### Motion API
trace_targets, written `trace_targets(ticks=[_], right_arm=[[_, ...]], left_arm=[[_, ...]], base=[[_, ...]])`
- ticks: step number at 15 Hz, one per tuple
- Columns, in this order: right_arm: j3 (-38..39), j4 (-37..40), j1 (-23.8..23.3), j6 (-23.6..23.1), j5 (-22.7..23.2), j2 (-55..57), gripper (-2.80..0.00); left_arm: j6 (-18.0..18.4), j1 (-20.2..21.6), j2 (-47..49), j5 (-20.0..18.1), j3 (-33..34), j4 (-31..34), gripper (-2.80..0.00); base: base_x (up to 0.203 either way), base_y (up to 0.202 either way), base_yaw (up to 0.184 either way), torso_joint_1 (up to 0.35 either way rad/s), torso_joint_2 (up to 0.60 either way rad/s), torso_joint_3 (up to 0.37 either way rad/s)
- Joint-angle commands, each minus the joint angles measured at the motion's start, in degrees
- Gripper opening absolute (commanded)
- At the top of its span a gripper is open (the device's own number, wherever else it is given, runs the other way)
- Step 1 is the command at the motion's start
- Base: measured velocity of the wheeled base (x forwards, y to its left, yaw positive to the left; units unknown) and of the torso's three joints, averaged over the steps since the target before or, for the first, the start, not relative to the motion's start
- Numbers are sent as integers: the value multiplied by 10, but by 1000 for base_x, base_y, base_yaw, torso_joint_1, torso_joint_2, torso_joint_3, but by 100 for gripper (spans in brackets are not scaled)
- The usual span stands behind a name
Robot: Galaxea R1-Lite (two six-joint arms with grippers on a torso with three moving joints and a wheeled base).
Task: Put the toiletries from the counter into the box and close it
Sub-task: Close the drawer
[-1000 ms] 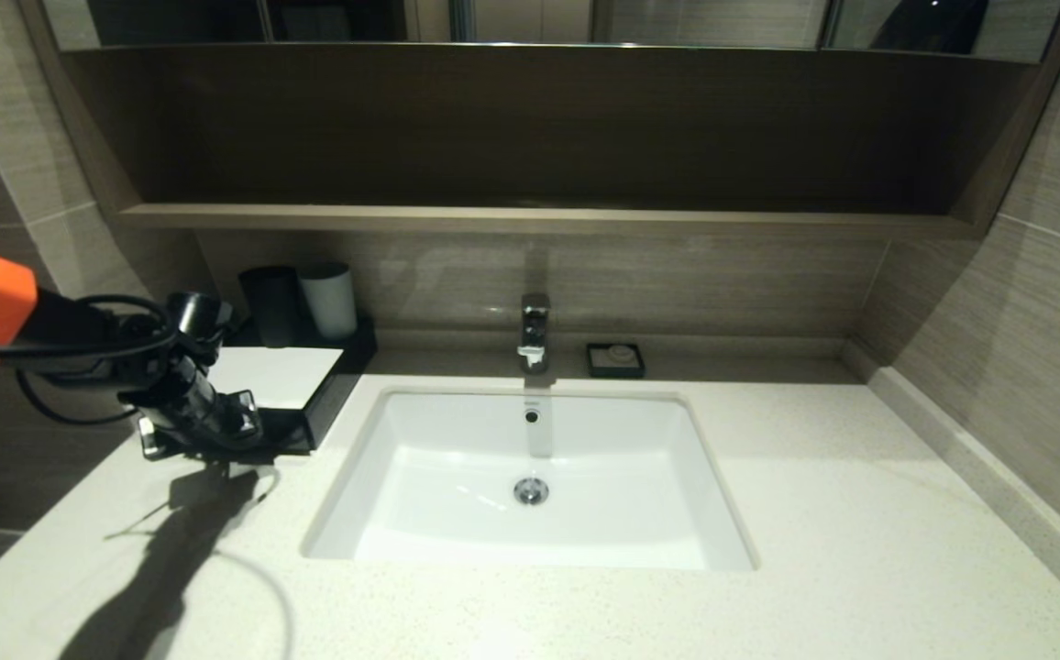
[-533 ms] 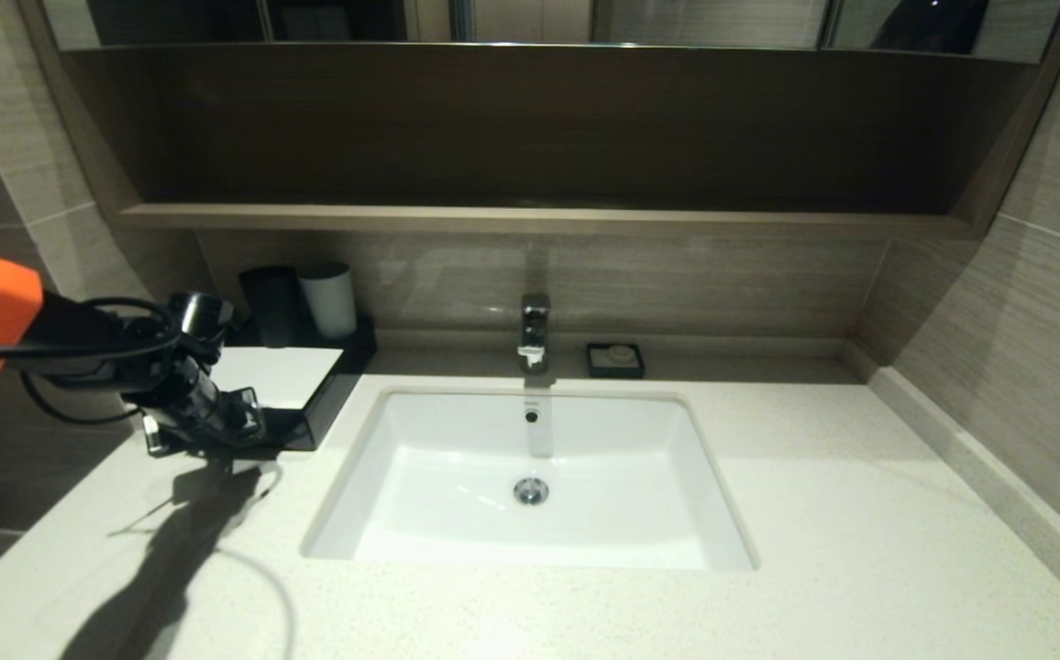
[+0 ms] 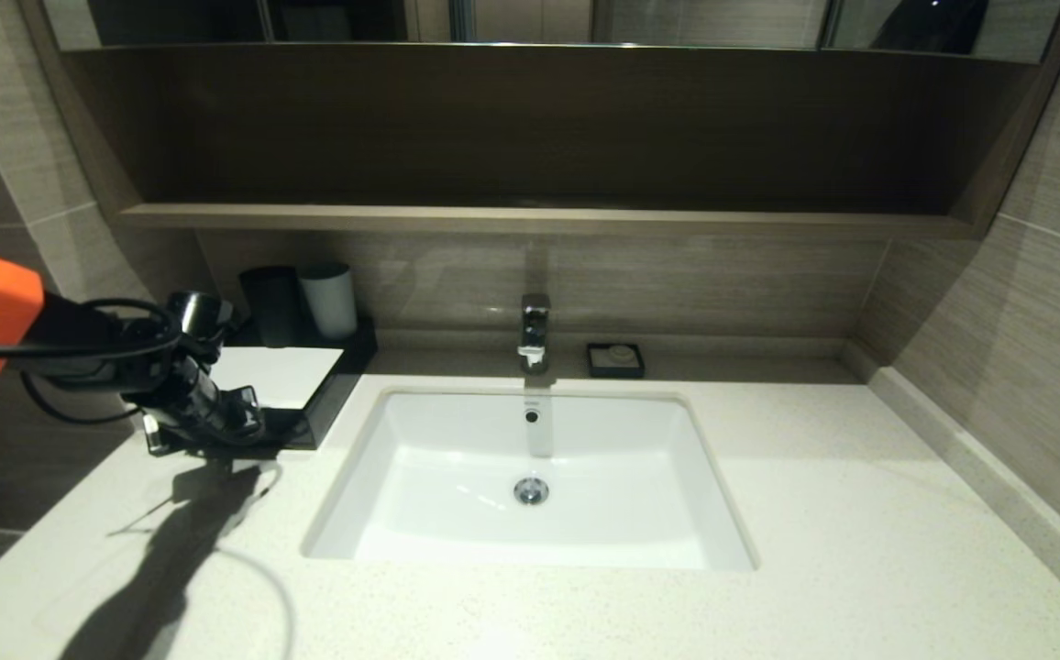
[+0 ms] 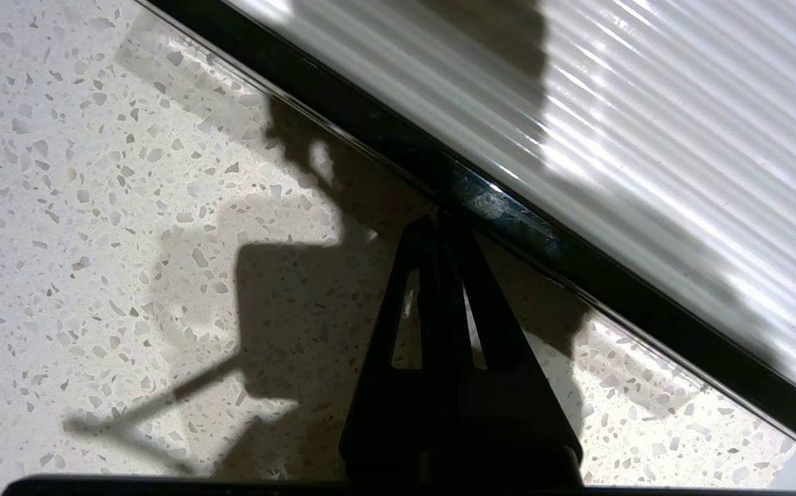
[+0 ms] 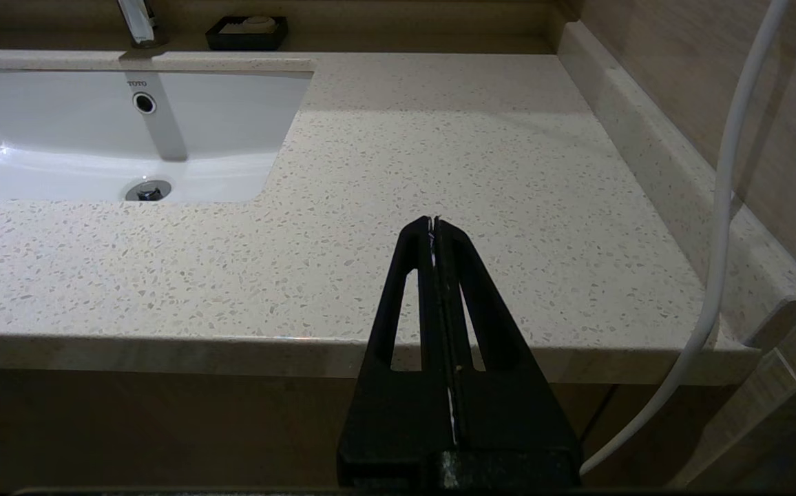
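At nine o'clock on the counter (image 3: pixel 860 513) the left gripper (image 3: pixel 250 417) has its fingers pressed together, holding nothing, tips at the black front edge of the box (image 3: pixel 296 371). No packets show on the stone. The basin (image 3: pixel 530 477) sits at centre. Toward four o'clock, off the counter's near edge, the right gripper (image 5: pixel 434 224) hangs with fingers together, empty

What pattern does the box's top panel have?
The box has a white top panel with fine parallel ridges, clearest in the left wrist view.
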Motion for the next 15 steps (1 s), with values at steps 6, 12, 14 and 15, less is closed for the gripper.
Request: trace_targets(ticks=[6,12,14,15], right_arm=[[1,0,0,0,0,-1,-280],[1,0,0,1,0,0,-280],[1,0,0,0,0,0,-280],[1,0,0,0,0,0,-280]], left_arm=[[3,0,-11,4,6,10,-280],[11,2,-45,5,13,43,-280],[12,5,-79,5,20,52,-280],[12,7,-101,5,24,57,-280]], base=[[0,0,0,0,0,0],[0,0,0,0,0,0],[0,0,0,0,0,0],[0,0,0,0,0,0]])
